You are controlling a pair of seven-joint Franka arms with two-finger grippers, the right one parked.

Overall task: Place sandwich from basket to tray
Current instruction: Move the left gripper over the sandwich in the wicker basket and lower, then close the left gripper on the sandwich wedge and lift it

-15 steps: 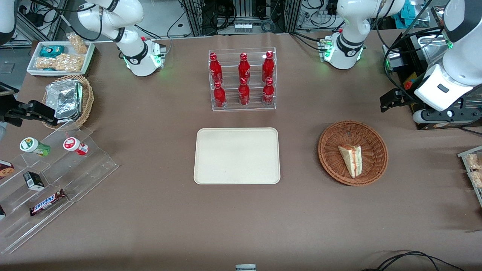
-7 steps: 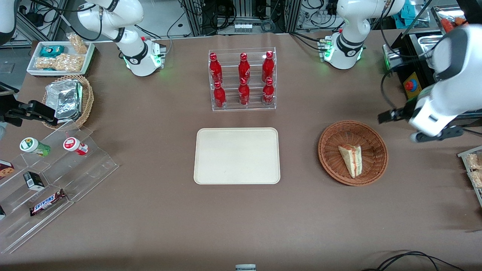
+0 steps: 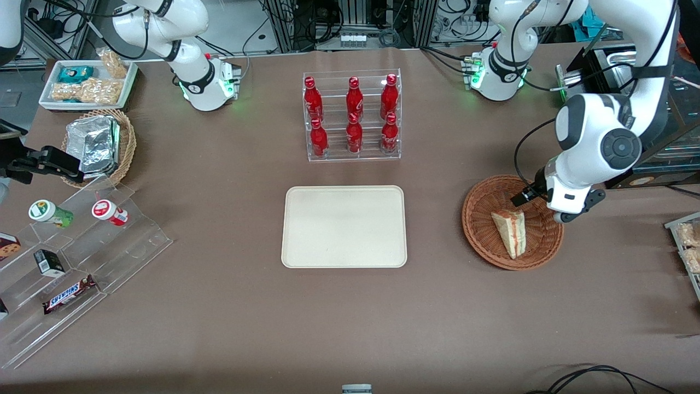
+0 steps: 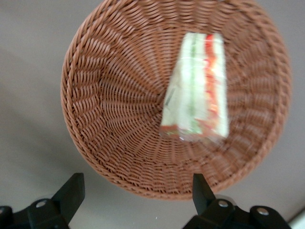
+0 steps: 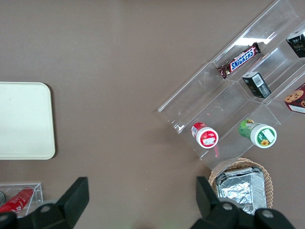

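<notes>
one sandwich (image 3: 509, 233) lies in the reddish-brown wicker basket (image 3: 481, 219), a pale triangular wedge with red-orange and green layers under clear wrap. taking the basket as a clock face in the front view, with twelve o'clock farthest from that camera, we see the sandwich run from about the centre down toward six o'clock, its narrow tip nearest the camera and resting on the inner slope of the weave. in the left wrist view the same sandwich (image 4: 198, 95) sits inside the basket (image 4: 109, 95), its layered edge facing up.

we see the working arm's gripper (image 3: 529, 192) hanging above the basket at roughly two o'clock on its rim, above the sandwich and not touching it. its two black fingers (image 4: 71, 191) are spread wide, apart with nothing between them, and the basket rim shows in the gap.

we find the cream-beige tray (image 3: 344, 226) flat on the brown table (image 3: 229, 306), well apart from the basket, toward the parked arm's end. a clear rack of six red bottles (image 3: 352, 116) stands farther from the front camera than the tray. toward the parked arm's end we also see a tan wicker basket with foil packs (image 3: 99, 145) and a clear stepped display with a snickers bar (image 3: 68, 294).
</notes>
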